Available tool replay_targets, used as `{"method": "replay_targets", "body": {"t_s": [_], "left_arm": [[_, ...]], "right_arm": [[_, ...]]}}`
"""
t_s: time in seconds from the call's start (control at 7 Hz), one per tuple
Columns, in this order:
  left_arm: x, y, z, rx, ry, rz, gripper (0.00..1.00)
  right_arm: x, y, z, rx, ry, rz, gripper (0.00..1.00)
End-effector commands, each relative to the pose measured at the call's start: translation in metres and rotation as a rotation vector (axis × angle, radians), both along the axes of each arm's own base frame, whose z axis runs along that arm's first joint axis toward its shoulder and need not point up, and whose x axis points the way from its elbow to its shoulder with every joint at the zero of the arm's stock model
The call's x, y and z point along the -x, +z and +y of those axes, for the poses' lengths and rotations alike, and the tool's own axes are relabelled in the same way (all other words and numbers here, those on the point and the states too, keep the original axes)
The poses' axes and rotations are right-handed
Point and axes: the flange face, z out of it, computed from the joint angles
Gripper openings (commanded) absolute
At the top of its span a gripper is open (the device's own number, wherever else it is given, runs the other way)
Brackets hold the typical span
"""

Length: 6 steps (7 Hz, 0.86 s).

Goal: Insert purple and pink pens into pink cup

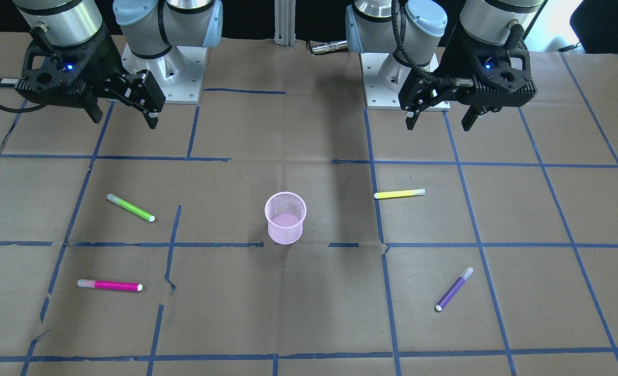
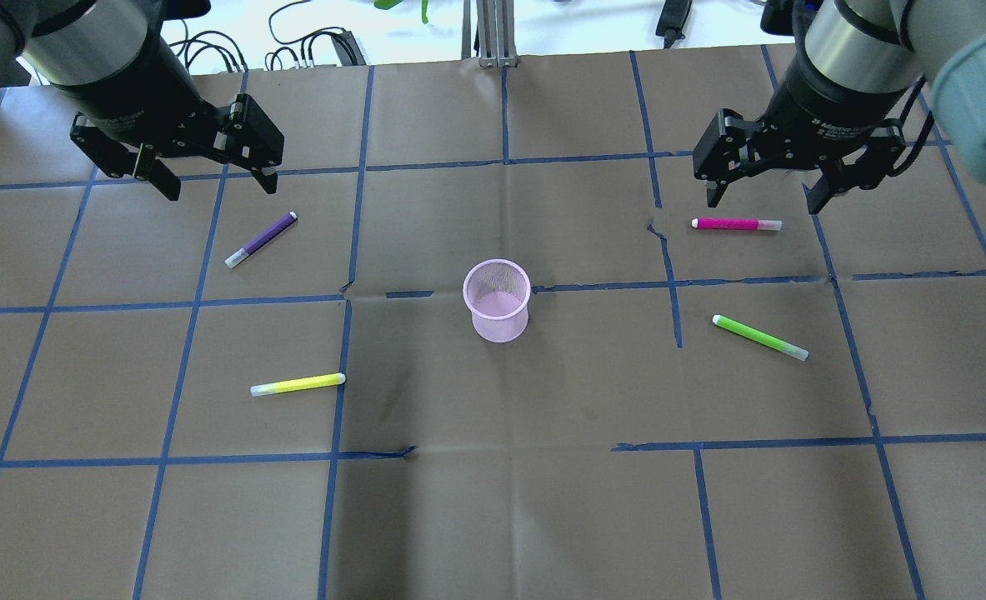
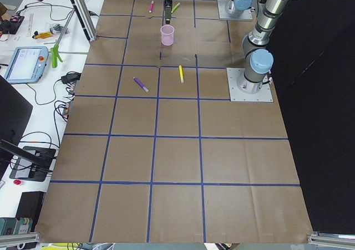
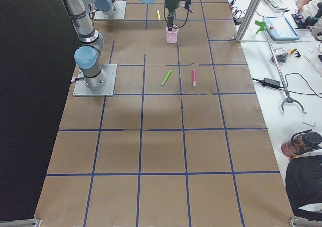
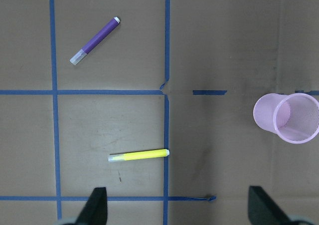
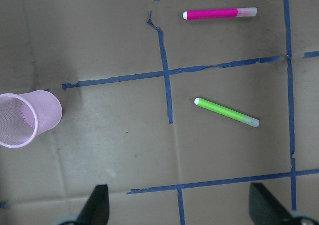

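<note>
Legible text: none.

- Right gripper (image 2: 763,204): one line of white print on the black collar above the fingers, seen in the overhead view. It is too small and blurred to read.
- Teach pendant (image 3: 25,63): on the side bench, screen lit, contents too small to make out from either side view.

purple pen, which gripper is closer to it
Left. The left gripper hangs high above the table on the purple pen's side; the right gripper is far off, past the pink cup, on the pink pen's side.
</note>
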Motion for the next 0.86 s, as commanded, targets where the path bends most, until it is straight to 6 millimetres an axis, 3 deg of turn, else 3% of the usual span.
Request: {"method": "replay_targets", "body": {"t_s": [0.0,0.71], "left_arm": [[0.0001,0.0002,-0.0005,0.003,0.006,0.001,0.98],[0.0,0.0008,0.0009,0.003,0.001,0.0,0.98]], "right_arm": [[-0.0008,0.0003,0.002,-0.003,0.003,-0.001,1.0],[0.0021,-0.0087,-0.0004,-0.016,0.046,-0.002,1.0]]}}
